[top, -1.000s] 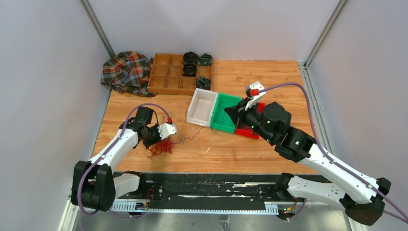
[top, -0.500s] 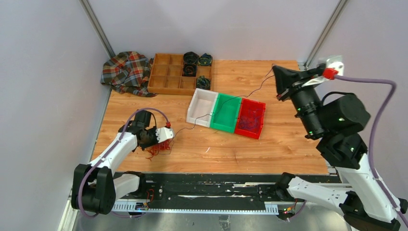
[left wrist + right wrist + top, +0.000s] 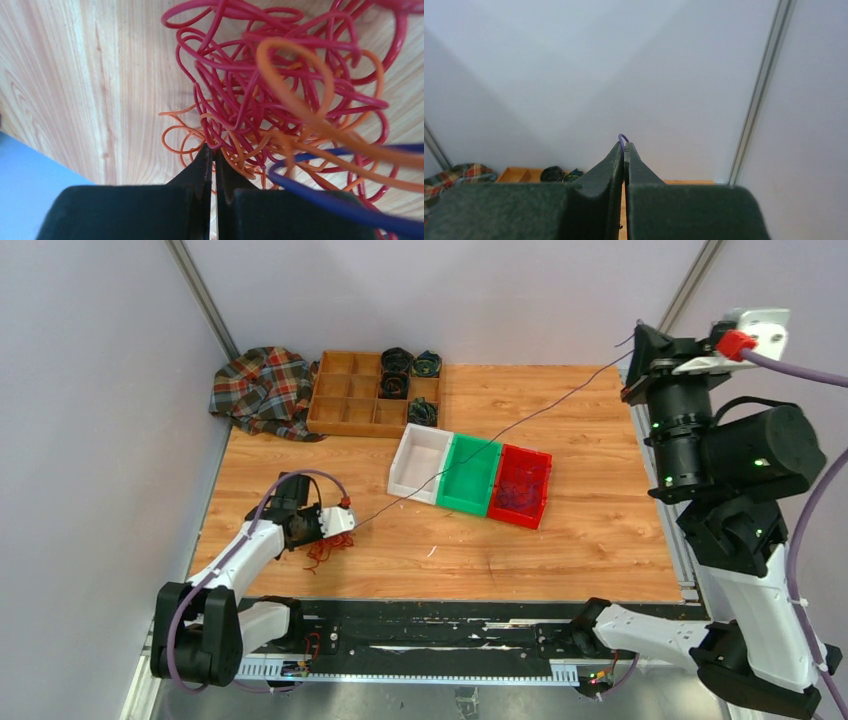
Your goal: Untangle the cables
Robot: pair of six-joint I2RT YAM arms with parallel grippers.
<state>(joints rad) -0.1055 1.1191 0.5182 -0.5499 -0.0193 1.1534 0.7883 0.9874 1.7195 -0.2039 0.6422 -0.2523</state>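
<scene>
Your cables are a loose knot of very thin, glossy wires, mostly red loops with orange ones woven through and under them. The knot lies on the wooden table, right at the tips of your left gripper. Those fingers are clenched tight, with their tips touching the near edge of the knot. You cannot tell from the wrist view whether a wire is actually nipped between them.

A purple strand leaves the knot, crosses over the right-hand finger of that gripper, and runs in a long, nearly straight line to your right gripper. The right gripper is raised high and well apart from the left one. Its fingers are pinched together on the strand, and a small purple loop pokes out just past the tips.

Three open bins stand touching in a row between your two grippers: white, green and red. The strand passes over the white and green ones. The red one holds a small scribble of thin wires.

Beyond your left fingers is a wooden divided tray, with dark coiled rolls in four compartments at its right end. A plaid cloth lies bunched against its left end.
</scene>
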